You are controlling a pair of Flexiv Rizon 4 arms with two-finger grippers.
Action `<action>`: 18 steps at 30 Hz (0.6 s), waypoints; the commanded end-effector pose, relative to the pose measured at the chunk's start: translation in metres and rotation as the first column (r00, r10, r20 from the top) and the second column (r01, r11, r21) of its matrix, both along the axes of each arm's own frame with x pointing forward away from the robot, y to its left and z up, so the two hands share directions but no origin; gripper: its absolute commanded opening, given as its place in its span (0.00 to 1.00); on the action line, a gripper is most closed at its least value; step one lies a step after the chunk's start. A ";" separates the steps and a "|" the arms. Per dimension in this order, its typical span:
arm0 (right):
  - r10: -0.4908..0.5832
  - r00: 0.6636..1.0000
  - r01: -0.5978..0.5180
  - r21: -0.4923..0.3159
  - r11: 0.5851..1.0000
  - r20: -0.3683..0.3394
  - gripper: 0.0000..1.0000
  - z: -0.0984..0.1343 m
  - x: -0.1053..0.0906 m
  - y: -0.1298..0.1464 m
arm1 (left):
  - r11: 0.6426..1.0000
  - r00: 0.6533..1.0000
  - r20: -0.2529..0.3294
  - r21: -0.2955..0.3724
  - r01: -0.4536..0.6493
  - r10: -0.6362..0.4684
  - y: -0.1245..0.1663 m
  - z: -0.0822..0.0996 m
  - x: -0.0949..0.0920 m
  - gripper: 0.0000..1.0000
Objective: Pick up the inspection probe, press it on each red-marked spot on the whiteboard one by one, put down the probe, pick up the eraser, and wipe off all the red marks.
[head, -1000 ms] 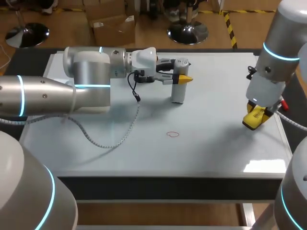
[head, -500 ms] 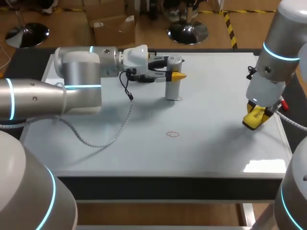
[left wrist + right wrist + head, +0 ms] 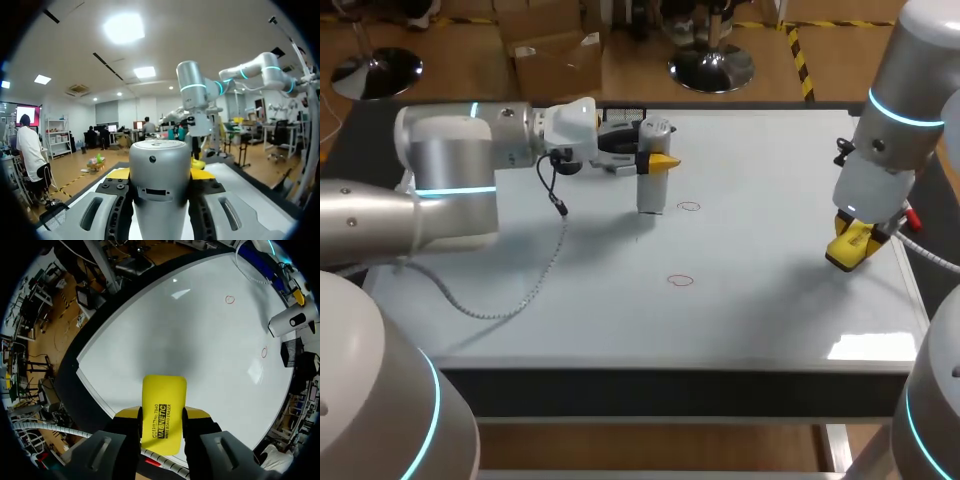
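Left arm (image 3: 450, 170) is coming in across the back of the whiteboard (image 3: 770, 300), which is covering the tabletop. Its jaws are gripping the inspection probe (image 3: 651, 175), a silver cylinder, near its upper end. In the left wrist view the probe (image 3: 159, 185) is sitting upright between the two fingers, with both pressing its sides and the yellow tips showing just behind it. The probe's lower end is pointing down at the board, but not touching it.

Two red marks are showing as small rings. One red mark (image 3: 689, 207) is lying just beside the probe's foot, on the side toward the right arm. The other red mark (image 3: 680, 281) is lying nearer the front edge, about mid-board.

Right arm (image 3: 885, 130) is hanging over the board's right edge. Its jaws are closed on the yellow eraser (image 3: 850, 243). In the right wrist view the eraser (image 3: 163, 412) is sticking out ahead of the fingers, clamped from both sides, well apart from both marks.

A grey cable (image 3: 555, 235) is trailing from the left wrist.
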State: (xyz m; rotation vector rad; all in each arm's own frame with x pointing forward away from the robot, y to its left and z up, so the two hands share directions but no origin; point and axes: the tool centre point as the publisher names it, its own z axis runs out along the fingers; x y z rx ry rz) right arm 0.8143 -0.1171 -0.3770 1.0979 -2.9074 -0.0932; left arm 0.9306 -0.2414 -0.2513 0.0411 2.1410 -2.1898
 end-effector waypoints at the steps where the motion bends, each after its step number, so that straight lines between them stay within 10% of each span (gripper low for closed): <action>1: 0.001 1.000 -0.001 -0.003 1.000 0.000 0.00 0.000 0.000 0.000 | 0.999 0.999 -0.007 0.006 0.039 -0.039 0.010 0.006 0.013 0.00; 18: 0.001 1.000 -0.001 -0.003 1.000 0.000 0.00 0.000 0.000 0.000 | 0.999 0.999 0.001 -0.015 0.051 -0.051 0.000 0.059 0.050 0.00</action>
